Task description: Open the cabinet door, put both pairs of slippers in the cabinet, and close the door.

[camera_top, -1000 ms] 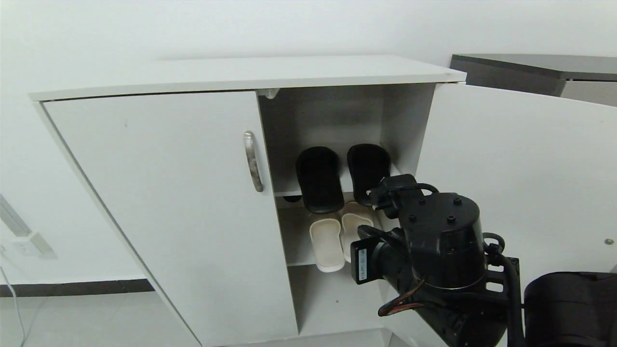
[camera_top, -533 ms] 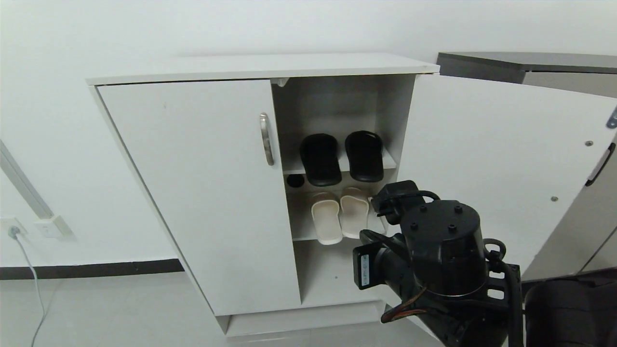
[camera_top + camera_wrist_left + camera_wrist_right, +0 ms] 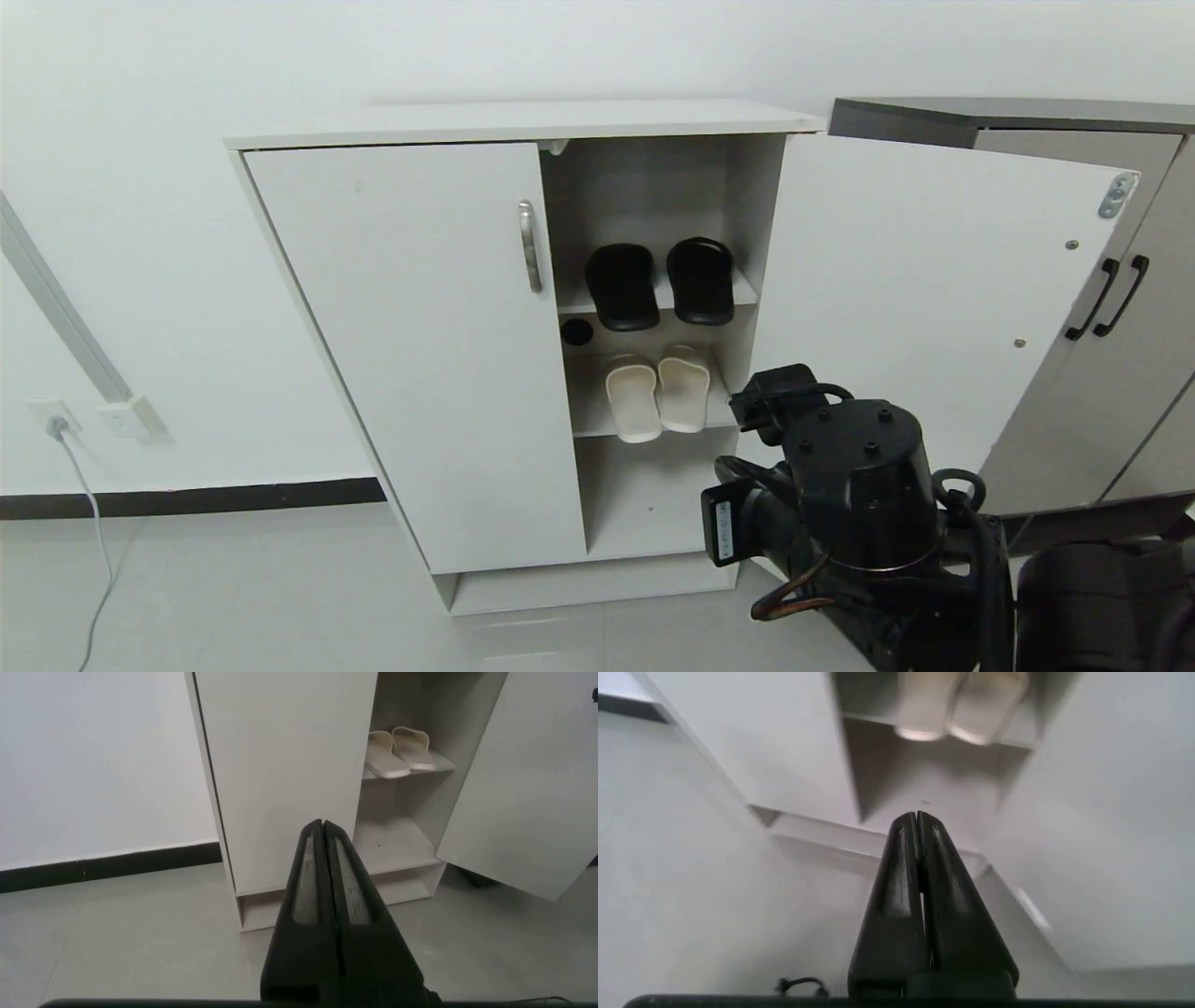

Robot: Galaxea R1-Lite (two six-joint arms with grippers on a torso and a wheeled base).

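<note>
Far left: a socket (image 3: 49, 413) sits low on the white wall, with a cable (image 3: 93, 532) trailing from it down to the pale floor (image 3: 233, 597).
Cabinet: the white cabinet (image 3: 523, 117) stands against the wall. Its left door (image 3: 420, 355) is closed, and a metal handle (image 3: 529, 246) runs upright along that door's inner edge.
Left hand: the left hand (image 3: 321, 826) hangs low over the floor and faces the closed door. Its fingers are pressed together and grip nothing.
Upper shelf: the black slippers (image 3: 621, 285) lie side by side inside the open half, with the left one's end just over the shelf's front edge.
Middle shelf: the white slippers (image 3: 635, 399) lie side by side, touching, directly beneath the black pair.
Right door: the right door (image 3: 915, 299) is swung wide open with its inner face showing.
Right arm: the black right arm (image 3: 859, 485) sits in front of the open door's lower corner.
Right hand: the right hand (image 3: 917, 817) points at the foot of the cabinet, below the white pair's shelf and beside the open door. Its fingers are closed together with nothing between them.
Far right: a grey cabinet (image 3: 1120, 373) with two black pulls stands behind the open door.
</note>
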